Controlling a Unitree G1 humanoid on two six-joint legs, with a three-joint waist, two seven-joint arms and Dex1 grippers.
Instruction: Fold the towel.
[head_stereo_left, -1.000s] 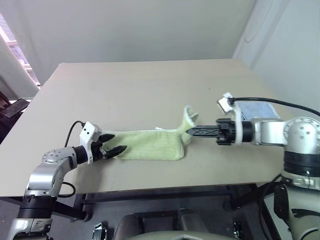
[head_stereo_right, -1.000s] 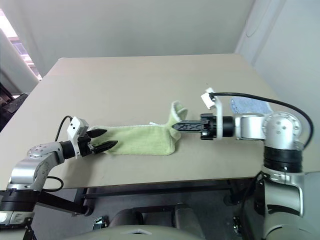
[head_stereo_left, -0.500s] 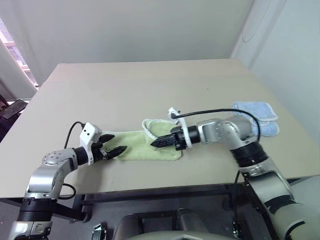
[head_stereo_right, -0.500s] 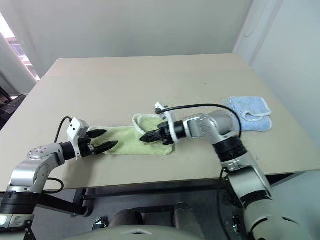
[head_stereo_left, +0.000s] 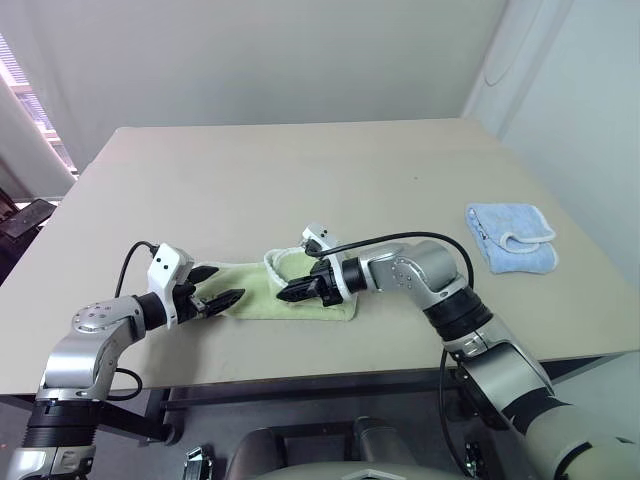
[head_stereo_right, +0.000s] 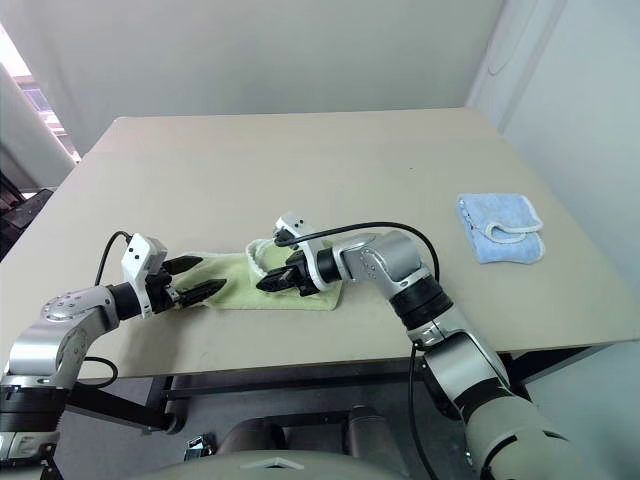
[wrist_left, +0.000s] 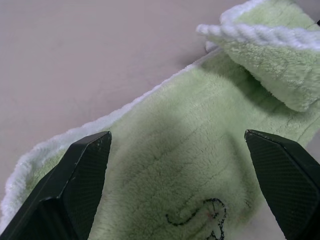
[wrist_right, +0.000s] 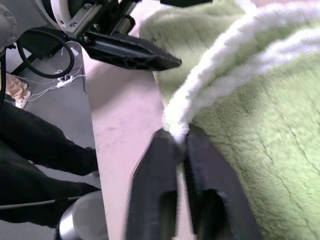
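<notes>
The light green towel (head_stereo_left: 310, 300) lies near the table's front edge, and its right end is folded back as far as the towel's middle. My right gripper (head_stereo_left: 283, 296) points left and low over that fold. It is shut on the towel's white stitched edge (wrist_right: 200, 95), which sits between its fingertips (wrist_right: 165, 145). At the towel's left end my left gripper (head_stereo_left: 228, 283) is open, one finger on each side of the cloth. The towel (wrist_left: 190, 150) lies flat between the left gripper's fingers (wrist_left: 75, 185), its dark embroidered logo (wrist_left: 197, 220) close by.
A smaller light blue cloth (head_stereo_left: 512, 238) with white trim lies folded at the table's right side. The beige table (head_stereo_left: 300, 180) stretches bare behind the towel. Its front edge runs just below both grippers.
My right gripper has carried the towel's right end leftward and down, laying it over the towel's right part. The left gripper stays open at the left end.
</notes>
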